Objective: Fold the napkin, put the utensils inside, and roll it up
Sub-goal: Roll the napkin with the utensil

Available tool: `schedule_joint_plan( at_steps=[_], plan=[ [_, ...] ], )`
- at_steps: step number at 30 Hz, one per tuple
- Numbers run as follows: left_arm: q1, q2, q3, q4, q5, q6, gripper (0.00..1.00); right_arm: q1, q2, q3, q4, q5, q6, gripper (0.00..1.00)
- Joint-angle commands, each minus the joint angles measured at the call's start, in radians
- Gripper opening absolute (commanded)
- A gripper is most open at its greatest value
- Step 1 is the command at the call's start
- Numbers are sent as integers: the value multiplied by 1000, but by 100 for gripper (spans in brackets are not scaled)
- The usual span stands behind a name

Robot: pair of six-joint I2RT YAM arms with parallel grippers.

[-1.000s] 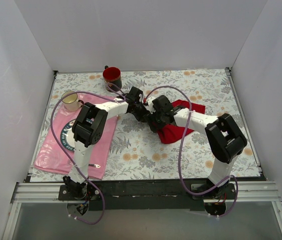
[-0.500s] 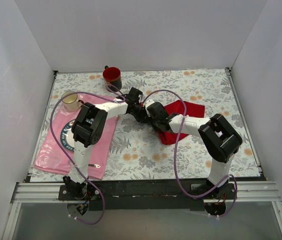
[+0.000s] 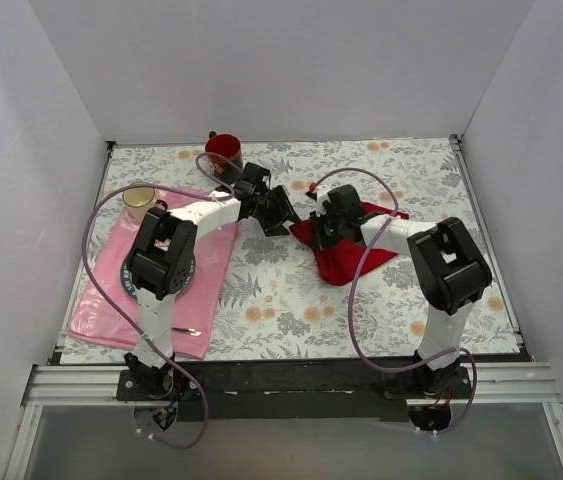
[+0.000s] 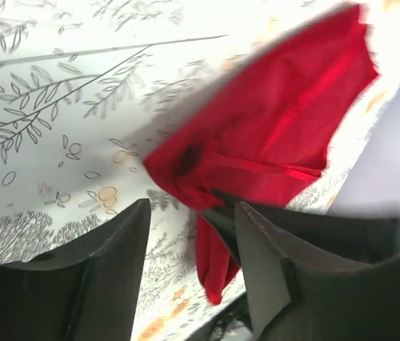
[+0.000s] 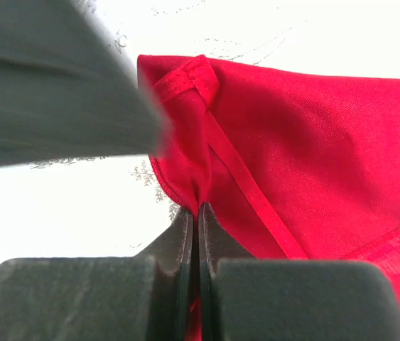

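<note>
Mid-table, right gripper (image 5: 198, 210) pinching napkin (image 5: 313, 142), left gripper (image 4: 191, 213) spread, cream cup (image 3: 141, 200) on placemat (image 3: 101, 312), red mug (image 3: 224, 150) behind.

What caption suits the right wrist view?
Right gripper pinching the red napkin at its hemmed edge.

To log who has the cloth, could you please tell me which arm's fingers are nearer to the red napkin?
Right. The right fingers are shut on the hemmed edge of the napkin; the left fingers stand open just beside its corner, not gripping it.
</note>
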Motion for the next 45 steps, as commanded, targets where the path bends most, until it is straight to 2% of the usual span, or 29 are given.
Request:
schedule_joint_plan(
  at_steps=[1,2,5,7,9,11,16,20,28,35,41,45],
  plan=[
    [11,-211,-55,99,-47,152,54,-139,78,-40,30,-417,102,1],
    [9,-240,-80,125,-50,160,56,-159,86,-44,43,-507,118,1],
    [8,-297,-166,195,-32,160,62,-235,127,-29,60,-633,170,1],
    [6,-274,-172,197,17,158,63,-257,150,-38,122,-686,232,1],
    [-2,-239,-174,189,29,155,72,-284,166,-61,185,-767,288,1],
    [-12,-214,-172,172,29,143,72,-295,181,-72,244,-798,329,1],
    [-54,-185,-181,188,29,172,67,-308,193,-118,331,-827,345,1],
    [-57,-193,-223,254,20,186,77,-315,206,-143,391,-858,353,1],
    [-58,-150,-194,208,22,253,81,-323,225,-138,401,-904,324,1],
    [-63,-64,-71,31,-78,120,75,-323,226,-103,339,-883,270,1],
    [-100,-9,-14,8,-165,43,76,-323,226,-93,341,-881,268,1],
    [-126,48,24,10,-173,17,72,-323,222,-90,341,-883,264,1]
  ],
)
